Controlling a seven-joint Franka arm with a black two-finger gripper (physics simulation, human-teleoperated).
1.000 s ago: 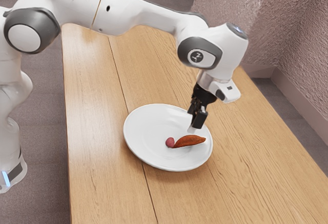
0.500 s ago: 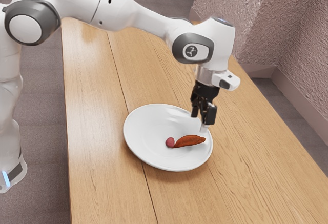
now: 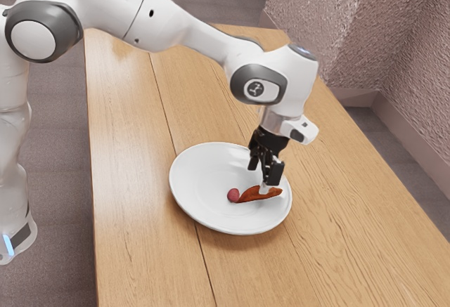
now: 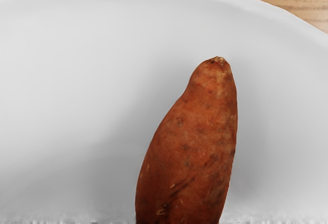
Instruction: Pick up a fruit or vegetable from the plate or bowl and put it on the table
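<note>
While the jaws (image 3: 259, 180) stand apart | sweet potato (image 4: 195, 152) at their tips | on plate (image 3: 200, 180)

Likely a home-type room, exact use unclear: light wood table (image 3: 126, 180) with a white plate (image 3: 200, 180), rough pinkish wall (image 3: 418, 54), baseboard (image 3: 404, 128), dull grey-brown floor (image 3: 56, 152).

Exterior view high beside the arm (image 3: 163, 22), angled down — wrist view close, facing the shared plate (image 3: 200, 180)
</note>
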